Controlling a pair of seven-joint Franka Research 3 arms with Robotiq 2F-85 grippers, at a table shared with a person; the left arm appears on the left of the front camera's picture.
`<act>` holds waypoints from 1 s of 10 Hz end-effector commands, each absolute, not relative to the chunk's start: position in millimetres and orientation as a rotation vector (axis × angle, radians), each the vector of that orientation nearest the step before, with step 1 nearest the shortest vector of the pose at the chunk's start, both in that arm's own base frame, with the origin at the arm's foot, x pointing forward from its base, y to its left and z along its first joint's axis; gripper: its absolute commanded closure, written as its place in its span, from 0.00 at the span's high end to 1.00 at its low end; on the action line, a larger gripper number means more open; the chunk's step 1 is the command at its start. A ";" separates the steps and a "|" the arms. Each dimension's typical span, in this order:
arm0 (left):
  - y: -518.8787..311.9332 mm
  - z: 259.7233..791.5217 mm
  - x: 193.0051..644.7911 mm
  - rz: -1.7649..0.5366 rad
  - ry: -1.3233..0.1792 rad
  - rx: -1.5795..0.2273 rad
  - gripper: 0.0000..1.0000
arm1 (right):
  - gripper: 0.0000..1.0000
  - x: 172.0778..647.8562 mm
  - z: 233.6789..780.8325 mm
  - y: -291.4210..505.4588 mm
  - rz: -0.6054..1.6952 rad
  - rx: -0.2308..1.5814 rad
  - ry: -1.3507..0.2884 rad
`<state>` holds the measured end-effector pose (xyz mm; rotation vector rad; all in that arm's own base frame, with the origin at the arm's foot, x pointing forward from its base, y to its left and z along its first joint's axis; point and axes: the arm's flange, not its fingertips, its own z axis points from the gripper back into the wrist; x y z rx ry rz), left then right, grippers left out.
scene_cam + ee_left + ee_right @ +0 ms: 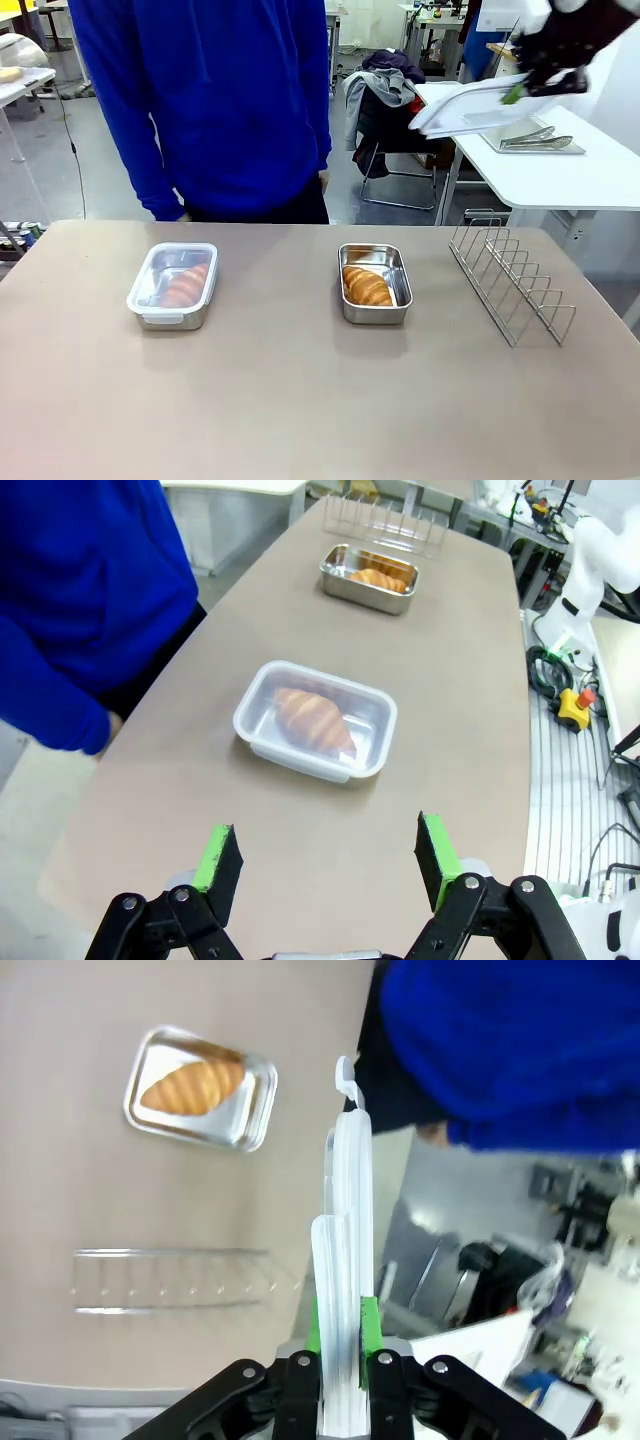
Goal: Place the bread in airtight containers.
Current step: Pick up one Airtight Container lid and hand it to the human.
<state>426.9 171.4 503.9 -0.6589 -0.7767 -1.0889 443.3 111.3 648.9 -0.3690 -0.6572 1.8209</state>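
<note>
Hovering above the table [470, 740], the left gripper [328, 858] is spreading its green pads [222, 858] wide and carrying nothing. Just ahead of those fingers, the lidded container [315, 720] is sitting flat with a croissant [313, 720] showing through its translucent cover. Farther along the same line, the open container [368, 577] is holding the second croissant [378, 578], uncovered, and beyond it the wire rack [385, 520] is standing near the table's far end. A person in a blue top [80, 600] is leaning in off to the gripper's left side.

Over on the other arm, the right gripper [340, 1335] is pinching its pads tight on the edge of a translucent lid [345, 1250], which is sticking straight out ahead of the fingers, edge-on. Below and to one side of that lid, the wire rack [170, 1280] is lying nearer, the open container [200, 1090] with its croissant [192, 1084] farther off.

From the front, the right gripper [540, 80] is riding high and well off to the side of the open container [374, 283], the lid [470, 105] tilting out from it toward the person's side. The lidded container [173, 285] is resting well apart from it.
</note>
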 end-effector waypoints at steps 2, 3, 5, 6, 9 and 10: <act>171.1 504.9 425.1 -1.108 -0.775 -0.659 0.91 | 0.00 469.6 609.6 130.0 2.065 -0.416 -0.802; 171.1 504.9 425.1 -1.108 -0.775 -0.659 0.91 | 0.00 478.0 597.9 132.8 2.102 -0.393 -0.811; 171.1 504.9 425.1 -1.108 -0.775 -0.659 0.91 | 0.00 481.3 585.1 129.8 2.113 -0.374 -0.854; 171.1 504.9 425.1 -1.108 -0.775 -0.659 0.91 | 0.00 480.1 585.1 128.8 2.104 -0.391 -0.866; 171.1 504.9 425.1 -1.108 -0.775 -0.659 0.91 | 0.00 481.8 584.1 139.2 2.102 -0.375 -0.796; 171.1 504.9 425.1 -1.108 -0.775 -0.659 0.91 | 0.00 481.8 584.1 139.2 2.102 -0.375 -0.796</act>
